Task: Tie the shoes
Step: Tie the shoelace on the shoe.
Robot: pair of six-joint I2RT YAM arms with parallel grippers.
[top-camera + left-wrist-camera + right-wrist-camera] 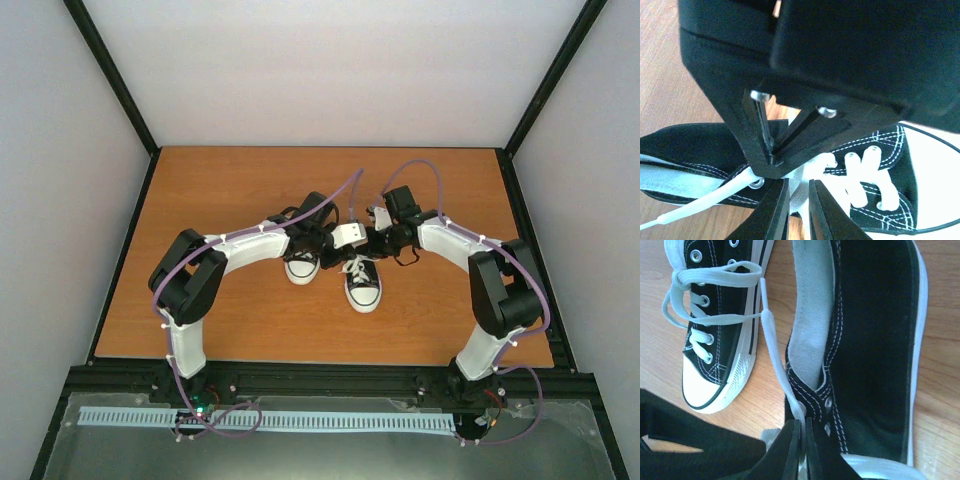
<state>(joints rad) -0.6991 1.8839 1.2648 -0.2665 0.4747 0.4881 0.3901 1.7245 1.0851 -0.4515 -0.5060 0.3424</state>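
The left shoe and the right shoe stand side by side mid-bench, with their white toes toward the arm bases. Both arms reach in over them and meet above the right shoe's laced part. The left claw is nearly clenched, with a strip of white lace pinched between its fingers just over the eyelets. The right claw is clenched at the shoe's edge, grasping another lace that runs slack across the bench between the two shoes.
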